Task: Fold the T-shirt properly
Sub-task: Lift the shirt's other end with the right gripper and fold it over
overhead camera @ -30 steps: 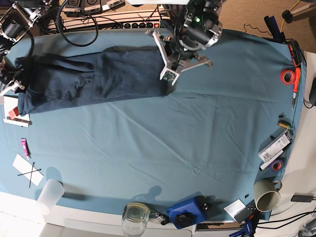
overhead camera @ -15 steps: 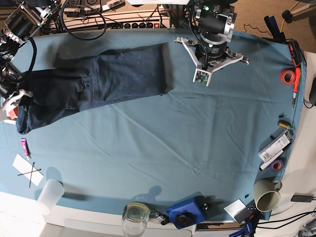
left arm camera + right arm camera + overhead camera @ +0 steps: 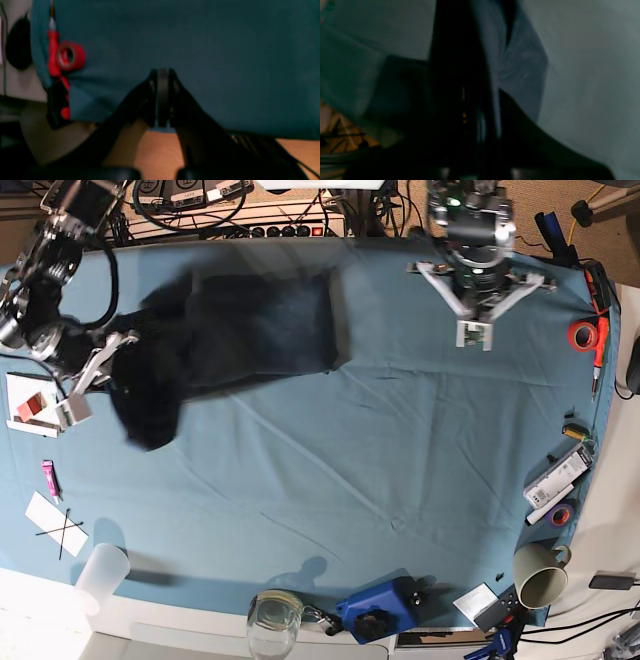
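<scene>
The T-shirt (image 3: 250, 330) is lying along the far side of the tablecloth (image 3: 380, 450), its one end spread flat and its other end bunched and drooping beside the right gripper (image 3: 95, 375). In the right wrist view, dark navy cloth (image 3: 517, 62) is hanging directly ahead of the black fingers, which are drawn together; the picture is too dark and blurred to confirm that the fabric is clamped between them, though the base view shows the raised cloth meeting that gripper.

The left gripper (image 3: 162, 97) is hovering over bare tablecloth, well apart from the shirt's flat edge. Its fingers (image 3: 147, 100) are pressed together with nothing between them.

To the outer side of the left gripper, near the table edge, a red tape roll (image 3: 70, 55) is sitting just beside a red-handled tool (image 3: 52, 50).

On the near side, well apart from both grippers, a beige cup (image 3: 540, 575) and a glass jar (image 3: 274, 620) are standing.
</scene>
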Motion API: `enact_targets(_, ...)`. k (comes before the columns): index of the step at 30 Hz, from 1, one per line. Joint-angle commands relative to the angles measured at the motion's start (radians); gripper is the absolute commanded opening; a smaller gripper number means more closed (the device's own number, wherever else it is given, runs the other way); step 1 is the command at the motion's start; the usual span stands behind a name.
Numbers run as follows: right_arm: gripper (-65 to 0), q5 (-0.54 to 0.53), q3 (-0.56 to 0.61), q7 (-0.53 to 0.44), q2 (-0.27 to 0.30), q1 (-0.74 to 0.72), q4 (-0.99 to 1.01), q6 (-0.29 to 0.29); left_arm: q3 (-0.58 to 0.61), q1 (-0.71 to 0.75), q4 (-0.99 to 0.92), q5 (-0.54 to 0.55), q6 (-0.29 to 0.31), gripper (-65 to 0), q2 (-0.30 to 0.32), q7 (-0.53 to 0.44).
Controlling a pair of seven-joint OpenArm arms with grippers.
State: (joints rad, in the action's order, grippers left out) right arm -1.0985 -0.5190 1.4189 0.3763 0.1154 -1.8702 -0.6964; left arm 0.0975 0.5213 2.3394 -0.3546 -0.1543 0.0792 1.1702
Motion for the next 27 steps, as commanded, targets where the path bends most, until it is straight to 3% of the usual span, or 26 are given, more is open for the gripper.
enact_targets(1,-65.0,-0.036,0.004,-0.023,0.011,0.000,-0.041,-0.002,-0.024,0.006,0.017,0.027,0.001,-65.0,0.011,-0.018)
enact_targets(3,-65.0,-0.038,0.024,-0.023,0.000,0.018,-0.082,-0.002,-0.072,0.010,0.017,0.085,0.024,-65.0,0.024,-0.019)
enact_targets(12,-65.0,-0.037,0.225,-0.023,-0.046,0.020,-0.101,-0.002,-0.233,0.014,0.017,0.201,0.024,-65.0,0.024,-0.040)
enact_targets(17,-65.0,-0.025,0.313,-0.023,-0.092,0.020,-0.101,-0.002,-0.251,0.016,0.017,0.233,0.051,-65.0,0.024,-0.045)
enact_targets(24,-65.0,0.094,0.385,-0.023,-0.153,0.014,-0.101,-0.002,-0.251,0.016,0.017,0.261,0.050,-65.0,0.024,-0.071)
enact_targets(27,-51.3,0.109,0.411,-0.035,-0.152,0.015,-0.101,-0.002,-0.251,0.016,0.017,0.263,0.050,-65.0,0.024,-0.071)
